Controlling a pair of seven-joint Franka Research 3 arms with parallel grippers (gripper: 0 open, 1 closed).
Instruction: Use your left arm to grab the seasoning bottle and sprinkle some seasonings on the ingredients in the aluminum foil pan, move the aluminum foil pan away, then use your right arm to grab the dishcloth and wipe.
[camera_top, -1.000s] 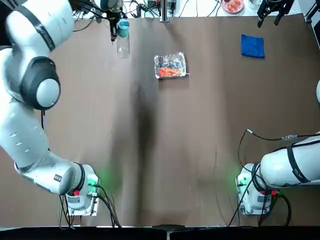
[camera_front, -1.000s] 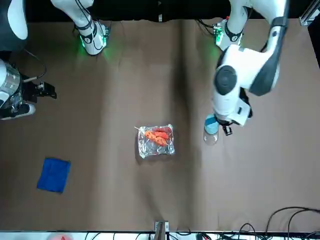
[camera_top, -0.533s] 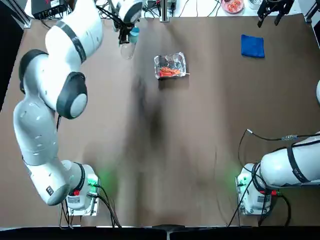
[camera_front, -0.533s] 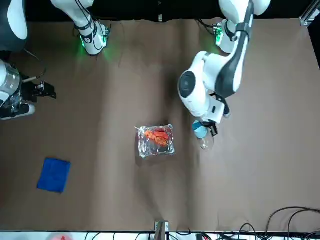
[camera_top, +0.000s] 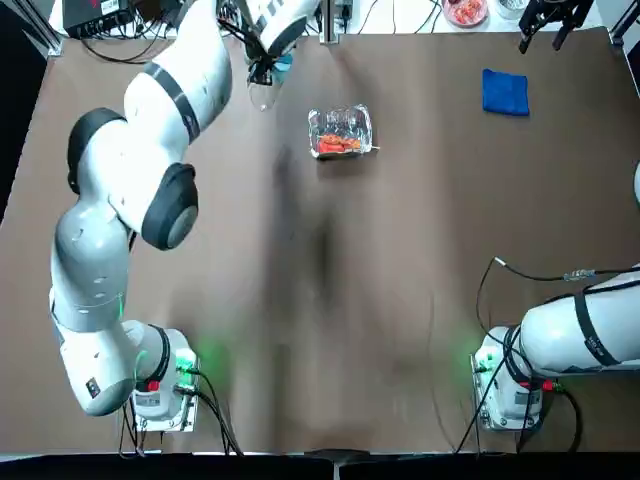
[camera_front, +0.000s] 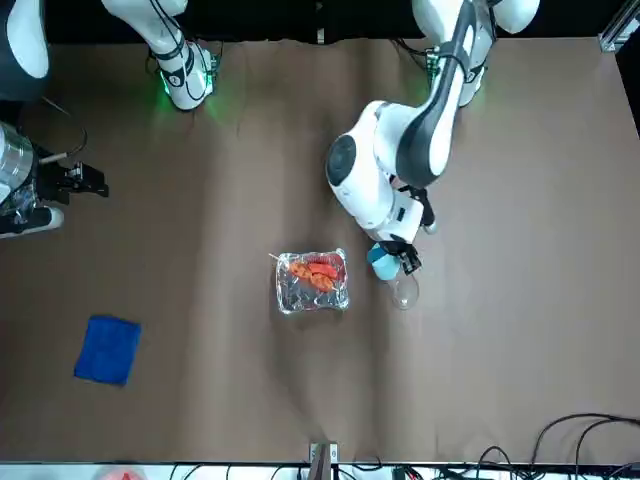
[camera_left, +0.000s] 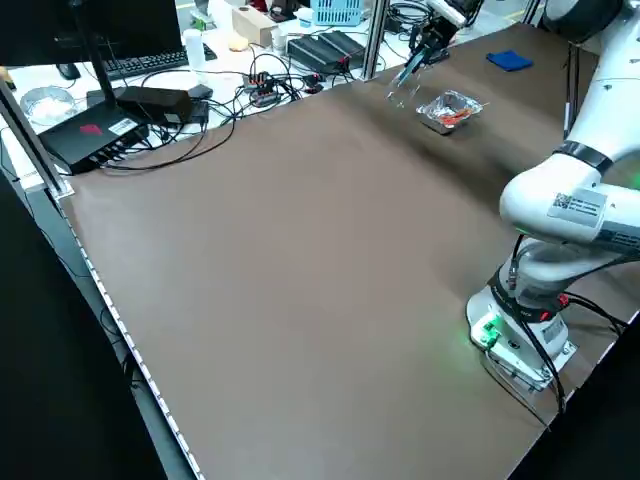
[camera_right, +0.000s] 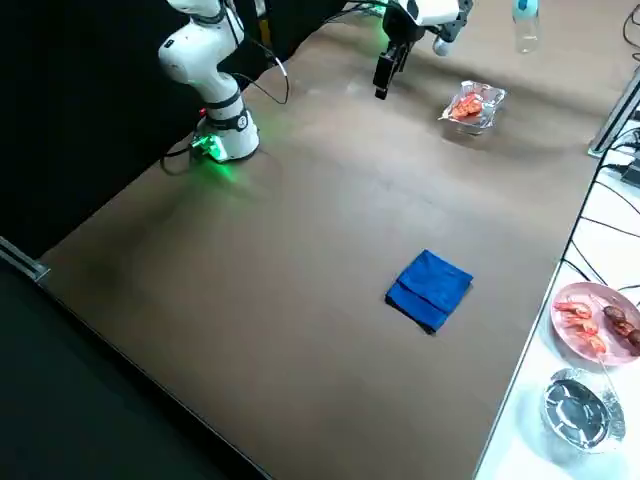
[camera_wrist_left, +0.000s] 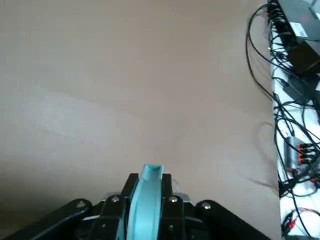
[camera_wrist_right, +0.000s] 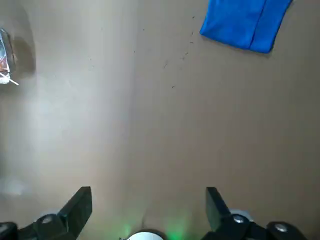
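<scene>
My left gripper (camera_top: 268, 68) is shut on the seasoning bottle (camera_top: 264, 92), gripping near its light-blue cap (camera_front: 382, 262). The clear bottle hangs tilted just left of the aluminum foil pan (camera_top: 340, 131). The cap (camera_wrist_left: 147, 199) shows between the fingers in the left wrist view. The crinkled pan (camera_front: 313, 282) holds orange-red ingredients (camera_front: 319, 272). The blue dishcloth (camera_top: 505, 92) lies folded at the far right. My right gripper (camera_wrist_right: 147, 205) is open and holds nothing; it hovers short of the dishcloth (camera_wrist_right: 246, 22).
A pink plate (camera_right: 595, 320) of food and a glass bowl (camera_right: 580, 410) stand on the white bench beyond the table's far edge. Cables and black boxes (camera_left: 130, 110) lie past the far-left corner. A metal post (camera_top: 328, 20) rises at the far edge.
My left arm has swung the bottle rightward toward the foil pan, and the bottle now sits closer beside it. The right arm, pan and dishcloth have not moved.
</scene>
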